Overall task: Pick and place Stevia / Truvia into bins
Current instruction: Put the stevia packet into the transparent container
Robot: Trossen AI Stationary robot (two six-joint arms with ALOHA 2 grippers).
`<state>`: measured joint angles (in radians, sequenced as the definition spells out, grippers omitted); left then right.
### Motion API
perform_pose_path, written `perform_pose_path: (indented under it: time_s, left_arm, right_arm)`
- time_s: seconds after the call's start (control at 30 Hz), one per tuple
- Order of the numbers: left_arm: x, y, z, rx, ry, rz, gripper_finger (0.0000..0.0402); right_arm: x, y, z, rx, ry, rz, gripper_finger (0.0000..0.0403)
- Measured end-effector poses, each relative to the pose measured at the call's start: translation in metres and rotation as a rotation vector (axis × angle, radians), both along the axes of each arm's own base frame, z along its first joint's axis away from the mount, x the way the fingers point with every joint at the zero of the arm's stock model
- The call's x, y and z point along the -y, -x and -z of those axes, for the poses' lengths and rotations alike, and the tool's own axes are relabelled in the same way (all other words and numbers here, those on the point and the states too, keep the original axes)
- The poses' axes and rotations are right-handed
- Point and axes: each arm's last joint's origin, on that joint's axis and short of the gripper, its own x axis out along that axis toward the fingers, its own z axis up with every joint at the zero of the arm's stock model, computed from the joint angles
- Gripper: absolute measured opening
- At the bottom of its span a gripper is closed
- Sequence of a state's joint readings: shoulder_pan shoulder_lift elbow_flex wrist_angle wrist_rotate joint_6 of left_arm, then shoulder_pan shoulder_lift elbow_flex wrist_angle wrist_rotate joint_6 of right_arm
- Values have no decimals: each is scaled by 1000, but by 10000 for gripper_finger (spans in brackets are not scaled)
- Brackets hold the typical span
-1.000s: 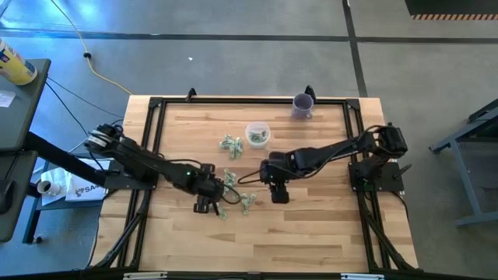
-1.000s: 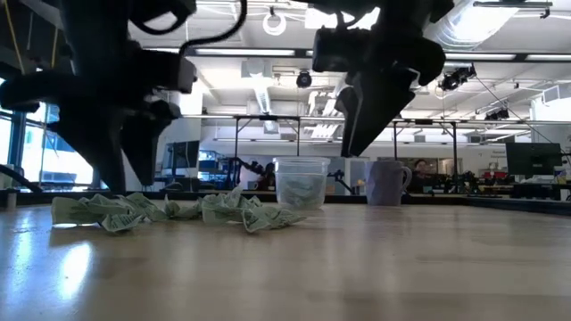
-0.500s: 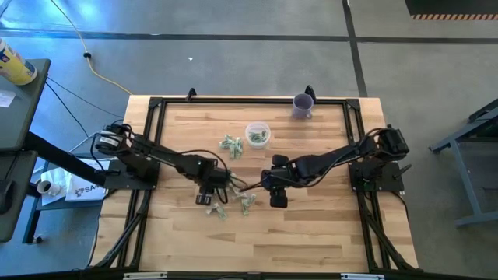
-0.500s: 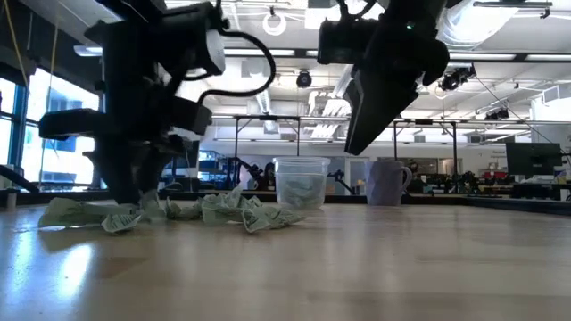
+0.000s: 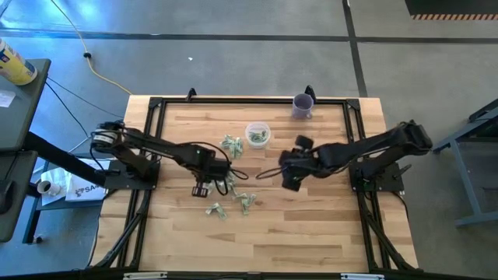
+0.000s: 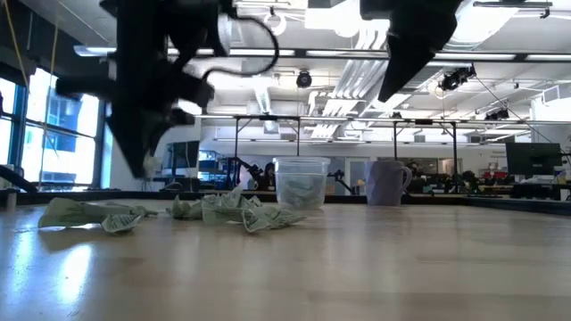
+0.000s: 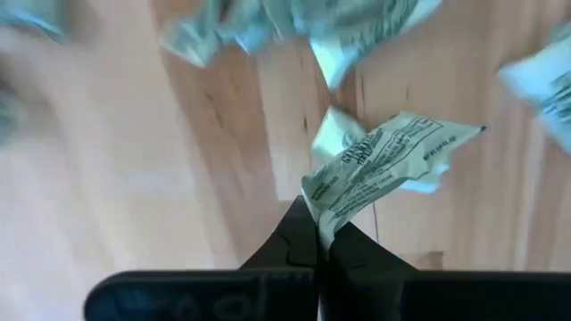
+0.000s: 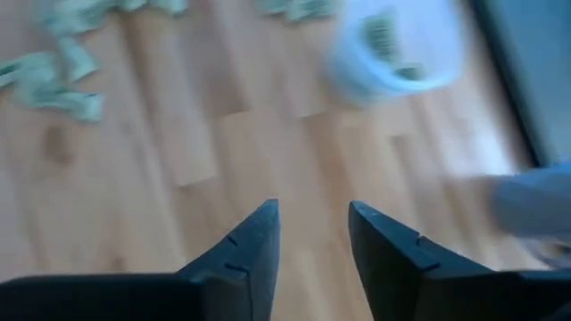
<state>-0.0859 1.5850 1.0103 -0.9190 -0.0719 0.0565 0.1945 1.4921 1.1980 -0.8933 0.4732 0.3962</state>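
Observation:
Several pale green and white Stevia packets (image 5: 229, 145) lie flat on the wooden table, some beside the clear cup (image 5: 257, 134), some nearer the front (image 5: 216, 210). The cup stands upright with packets inside it. My left gripper (image 5: 201, 189) hangs above the near packets, shut on one packet (image 7: 384, 160). My right gripper (image 8: 312, 223) is open with nothing between its fingers, raised over bare wood to the right of the packets and slanting down toward the cup (image 8: 397, 53). My left gripper pinches one crumpled packet by a corner (image 7: 319, 214) between its two fingertips. The fingers point down from above. The packet sticks out beyond the tips, lifted clear of the table and tilted.
A purple cup (image 5: 303, 105) stands at the far edge, right of the clear cup. A black frame (image 5: 156, 105) runs around the table. Bare wood lies along the near edge and on the right side.
My left gripper has shut on a packet among the near ones, risen with it and gone toward the far edge; the packet is now clear of the table. My right gripper has risen and drawn back toward the table's right and far side, tipping more level.

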Motion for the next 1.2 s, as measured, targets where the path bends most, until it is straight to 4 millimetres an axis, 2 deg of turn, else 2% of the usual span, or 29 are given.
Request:
perform_pose_path:
  time_s: [0.17,0.3,0.37,0.47,0.6,0.7,0.8,0.87,0.93,1.07,1.13,1.2]
  left_arm:
    - [-8,-4,-35,140,37,-62,22]
    - [-26,-17,-65,295,10,-114,22]
    - [-46,-28,-78,387,-42,-131,22]
    - [-91,-46,-85,478,-118,-186,22]
    - [-149,-68,-77,451,-154,-264,22]
    - [-173,-85,-61,390,-152,-274,22]
    - [-178,-106,-52,373,-161,-255,36]
    - [-174,-119,-54,371,-168,-229,72]
    - [-168,-122,-56,316,-206,-208,116]
    - [-154,-112,-59,153,-270,-191,193]
    - [-146,-97,-62,37,-218,-210,222]
    - [-136,-84,-68,-32,-124,-237,242]
  right_arm:
    - [18,17,-17,18,48,66,111]
    - [27,25,-23,4,51,91,106]
    - [28,27,-25,7,56,99,104]
    - [29,29,-27,17,72,112,102]
    - [28,30,-26,19,51,118,103]
    - [27,30,-26,18,30,113,103]
    - [27,31,-26,10,24,127,101]
    - [27,33,-25,-4,21,136,101]
    - [27,34,-24,-14,19,149,102]
    - [27,35,-24,-16,25,152,103]
    - [27,32,-24,0,17,132,104]
    - [24,26,-18,26,-38,35,105]
